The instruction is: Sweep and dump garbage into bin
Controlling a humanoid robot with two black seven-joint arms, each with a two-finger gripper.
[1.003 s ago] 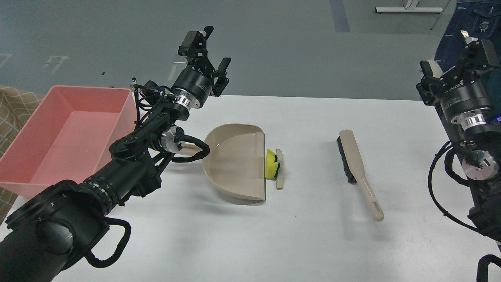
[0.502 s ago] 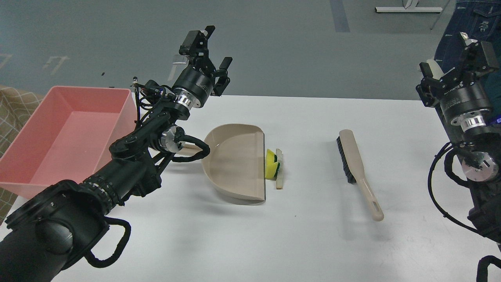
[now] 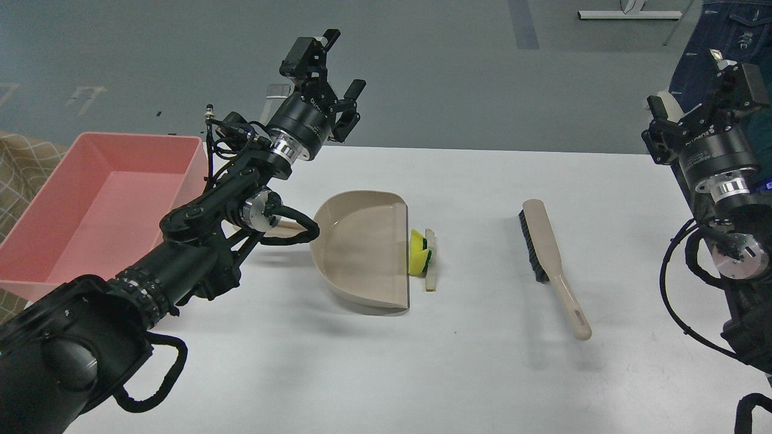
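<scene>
Garbage is what the task concerns, and none of it has been swept yet, as far as can be judged. Starting from the claws: the left gripper (image 3: 330, 72) is held high above the far edge of the table (image 3: 482, 374), its two fingers spread apart and nothing between them; the right gripper (image 3: 699, 90) is raised at the right side, also with its fingers apart and empty. Below the left arm the beige dustpan (image 3: 362, 253) is lying flat on the table, with its handle partly hidden behind the arm and not gripped. Just beside the open lip of the dustpan, touching it or nearly so, the yellow sponge piece (image 3: 419, 253) and the thin pale stick (image 3: 430, 259) are seen, both on the table and not inside the pan. Further to the right, well apart from the garbage, the brush (image 3: 552, 265) is resting untouched. At the far left the pink bin (image 3: 36, 253) is standing, and its inside appears empty. So every step is judged to be left: the brush and the dustpan must be taken, the pieces swept into the pan, and the pan tipped over the bin
</scene>
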